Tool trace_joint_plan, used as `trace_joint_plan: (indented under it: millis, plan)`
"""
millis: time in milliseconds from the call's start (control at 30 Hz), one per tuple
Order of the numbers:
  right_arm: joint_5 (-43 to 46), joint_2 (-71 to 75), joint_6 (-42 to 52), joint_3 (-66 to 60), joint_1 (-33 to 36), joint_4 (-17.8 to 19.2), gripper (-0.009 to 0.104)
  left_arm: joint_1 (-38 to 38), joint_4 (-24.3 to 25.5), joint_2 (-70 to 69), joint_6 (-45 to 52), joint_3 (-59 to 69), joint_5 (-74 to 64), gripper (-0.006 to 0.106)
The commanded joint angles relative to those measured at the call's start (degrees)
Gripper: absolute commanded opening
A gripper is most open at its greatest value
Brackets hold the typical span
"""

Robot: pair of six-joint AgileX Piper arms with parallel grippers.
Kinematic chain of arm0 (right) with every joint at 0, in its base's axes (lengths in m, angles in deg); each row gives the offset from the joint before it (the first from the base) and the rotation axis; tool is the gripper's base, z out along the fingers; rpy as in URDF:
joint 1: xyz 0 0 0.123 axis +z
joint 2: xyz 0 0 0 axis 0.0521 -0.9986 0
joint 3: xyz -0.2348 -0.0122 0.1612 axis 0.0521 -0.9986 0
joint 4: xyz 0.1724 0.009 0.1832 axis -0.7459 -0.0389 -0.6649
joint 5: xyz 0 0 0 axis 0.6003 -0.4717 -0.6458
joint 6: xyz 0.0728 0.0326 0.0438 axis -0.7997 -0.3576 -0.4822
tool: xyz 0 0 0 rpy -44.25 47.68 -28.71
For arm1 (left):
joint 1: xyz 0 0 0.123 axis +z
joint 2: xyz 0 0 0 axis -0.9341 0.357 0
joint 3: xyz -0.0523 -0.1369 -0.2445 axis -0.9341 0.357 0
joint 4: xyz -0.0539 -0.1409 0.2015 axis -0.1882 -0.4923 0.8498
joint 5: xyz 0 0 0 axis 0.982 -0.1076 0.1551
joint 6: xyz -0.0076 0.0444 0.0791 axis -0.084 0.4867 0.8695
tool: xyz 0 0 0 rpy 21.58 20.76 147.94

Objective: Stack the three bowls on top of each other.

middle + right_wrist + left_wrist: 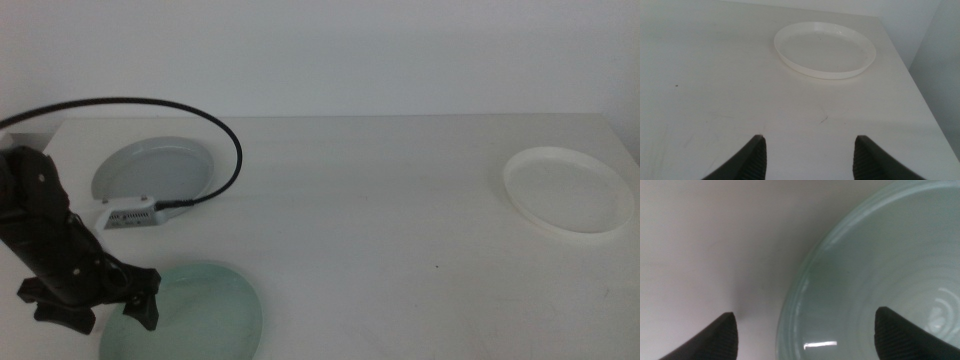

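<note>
Your mint green bowl (195, 312) sits at about seven o'clock on the table (380, 200), near the front edge, and nothing is stacked yet. The grey-blue bowl (155, 172) lies beyond it at roughly ten o'clock, partly behind the arm's cable (200, 115), and the white bowl (567, 190) is well apart from both, out at three o'clock near the table's right edge.

Your left gripper (100, 310) is low at the green bowl's nine-o'clock rim with its jaws spread wide. In the left wrist view the rim (795, 300) runs between the two dark fingertips (715, 337) — one outside over bare table, the other inside over the bowl's floor. So you are straddling the rim, not yet gripping it.

To do this well, I'd judge you should settle until the outer jaw is close to the table, then close slowly on the rim. The wall is low and glossy, so a shallow pinch may slip or tip the bowl; take as deep a bite as the rim allows. Lift level, and clear the grey-blue bowl's rim before you lower onto it — watch the cable there.

Your right gripper (809, 157) waits above bare table, jaws apart and holding nothing, with the white bowl (825, 49) ahead of it.
</note>
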Motion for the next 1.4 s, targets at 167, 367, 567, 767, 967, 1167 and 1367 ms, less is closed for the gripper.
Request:
trace_joint_plan:
  millis: [167,367,567,767,967,1167,1367]
  plan:
    - [4.0,1.6,0.5,0.2,-0.4,1.0,0.045,-0.2,-1.4,2.1,0.5,0.7,1.9,0.104]
    - [4.0,1.6,0.5,0.2,-0.4,1.0,0.045,-0.2,-1.2,3.3,0.5,0.9,0.9,0.068]
    - [4.0,1.6,0.5,0.2,-0.4,1.0,0.045,-0.2,-1.1,3.3,0.0,0.9,0.2,0.007]
    - [4.0,1.6,0.5,0.2,-0.4,1.0,0.045,-0.2,-1.8,1.6,-0.2,0.3,-1.1,0.000]
    - [4.0,1.6,0.5,0.2,-0.4,1.0,0.045,-0.5,-6.0,-4.4,-0.2,-5.7,-5.2,0.000]
    - [4.0,1.6,0.5,0.2,-0.4,1.0,0.045,-6.0,-6.1,-5.2,-4.4,-17.7,-8.7,0.000]
    - [4.0,1.6,0.5,0.2,-0.4,1.0,0.045,-12.5,-5.7,0.4,-8.4,-29.6,-11.7,0.000]
